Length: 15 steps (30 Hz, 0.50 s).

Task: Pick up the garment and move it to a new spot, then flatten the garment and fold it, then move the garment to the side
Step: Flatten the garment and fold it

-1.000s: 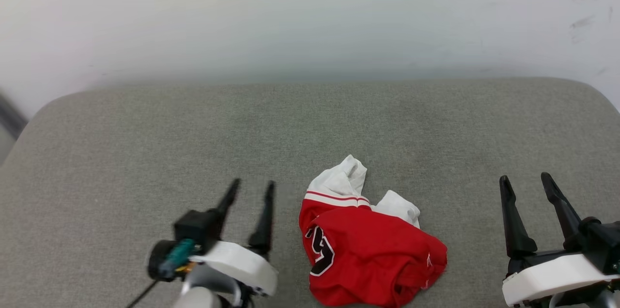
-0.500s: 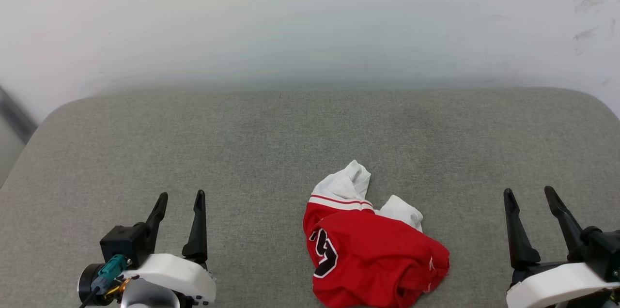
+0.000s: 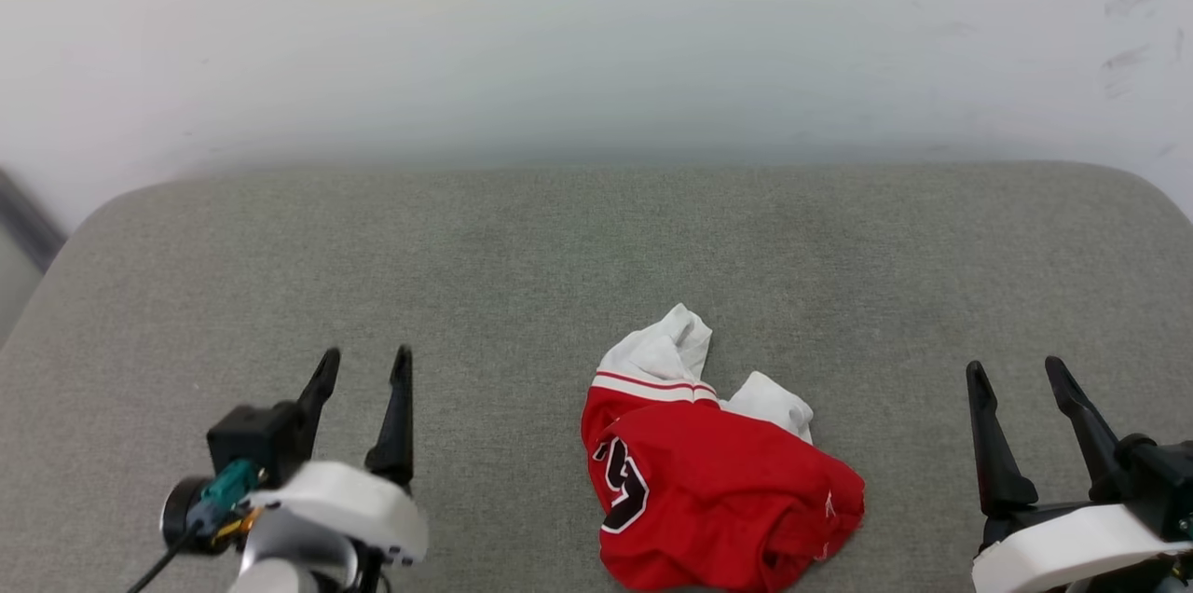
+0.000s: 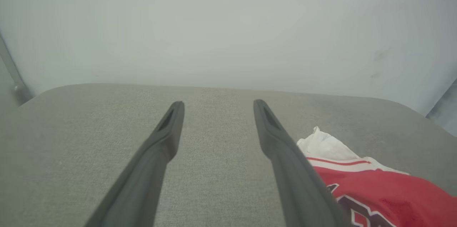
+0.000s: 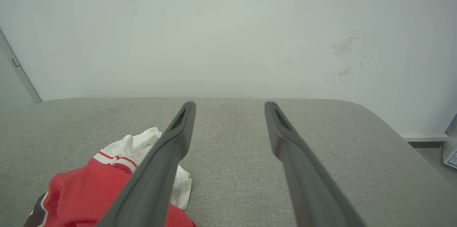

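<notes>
Two grippers, one garment, one padded surface, one wall. Left gripper [image 3: 366, 355]: lower left of the head view, long dark fingers parted and empty, pointing up the frame, wrist housing tilted slightly. Right gripper [image 3: 1014, 366]: lower right, fingers likewise spread, grasping nothing. Garment [image 3: 708, 481]: crumpled red heap at lower centre, between the grippers and touching neither; white sleeve and striped trim lie at its upper side, a black numeral on its left flank. Grey padded surface [image 3: 559, 248]: runs on beyond the heap to a rounded far edge. Pale wall [image 3: 596, 34]: top of frame. Step in hand, as judged: the first pick-up, not yet begun. Next move calls for a gripper to swing inward, descend onto a raised fold, and pinch thin fabric without catching the padding beneath.
</notes>
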Motion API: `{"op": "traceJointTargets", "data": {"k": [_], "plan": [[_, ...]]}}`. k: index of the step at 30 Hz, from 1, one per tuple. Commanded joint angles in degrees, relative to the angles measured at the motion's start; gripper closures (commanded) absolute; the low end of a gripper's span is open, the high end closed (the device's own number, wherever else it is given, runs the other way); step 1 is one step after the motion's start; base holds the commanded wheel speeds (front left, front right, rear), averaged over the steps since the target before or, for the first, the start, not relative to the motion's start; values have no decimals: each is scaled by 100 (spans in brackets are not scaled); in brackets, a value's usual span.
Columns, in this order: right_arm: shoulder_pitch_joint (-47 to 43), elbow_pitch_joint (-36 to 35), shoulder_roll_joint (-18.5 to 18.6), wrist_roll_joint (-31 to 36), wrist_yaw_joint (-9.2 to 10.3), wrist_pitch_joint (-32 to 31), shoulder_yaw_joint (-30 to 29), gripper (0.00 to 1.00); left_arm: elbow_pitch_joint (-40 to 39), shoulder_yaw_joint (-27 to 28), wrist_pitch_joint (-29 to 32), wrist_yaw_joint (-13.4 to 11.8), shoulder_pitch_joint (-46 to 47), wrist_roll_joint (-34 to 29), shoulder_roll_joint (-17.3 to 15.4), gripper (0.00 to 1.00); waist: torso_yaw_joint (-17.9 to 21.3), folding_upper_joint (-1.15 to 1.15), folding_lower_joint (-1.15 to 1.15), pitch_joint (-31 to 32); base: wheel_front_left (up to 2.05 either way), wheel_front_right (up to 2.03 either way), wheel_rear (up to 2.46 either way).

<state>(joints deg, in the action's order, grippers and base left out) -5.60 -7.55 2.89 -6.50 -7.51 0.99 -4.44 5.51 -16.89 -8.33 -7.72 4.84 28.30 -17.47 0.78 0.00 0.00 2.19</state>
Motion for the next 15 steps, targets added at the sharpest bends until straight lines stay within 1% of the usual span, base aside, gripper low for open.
{"op": "traceJointTargets", "data": {"k": [1, 4, 5, 6, 8, 12, 15], "plan": [[38, -27, -2, -2, 4, 17, 3, 0, -59, -59, 50, 41, 245, -45, 41, 0, -3, 0, 0, -43, 0, 0, 0], [81, -38, -2, 1, 4, 11, 16, 0, -38, -152, 170, 101, 529, -55, 95, 0, 11, 0, 0, -98, 0, 0, 0], [126, -50, -2, 7, 4, 4, 41, 0, 47, -261, 320, 183, 864, -60, 160, 0, 46, 0, 0, -169, 0, 0, 0], [126, -50, -2, 7, 4, 4, 41, 0, 47, -261, 320, 183, 864, -60, 160, 0, 46, 0, 0, -169, 0, 0, 0], [166, -60, -2, 22, 4, -17, 68, 0, 162, -374, 475, 287, 1230, -44, 243, 0, 94, 0, 0, -258, 0, 0, 0], [288, -96, -3, 35, 4, -19, 120, 0, 551, -623, 879, 594, 2007, 12, 396, 0, 223, 0, 0, -559, 0, 0, 0], [403, -82, -2, 53, 4, 8, 154, 0, 1021, -865, 1282, 860, 2513, 14, 464, 0, 341, 0, 0, -780, 0, 0, 0]]}}
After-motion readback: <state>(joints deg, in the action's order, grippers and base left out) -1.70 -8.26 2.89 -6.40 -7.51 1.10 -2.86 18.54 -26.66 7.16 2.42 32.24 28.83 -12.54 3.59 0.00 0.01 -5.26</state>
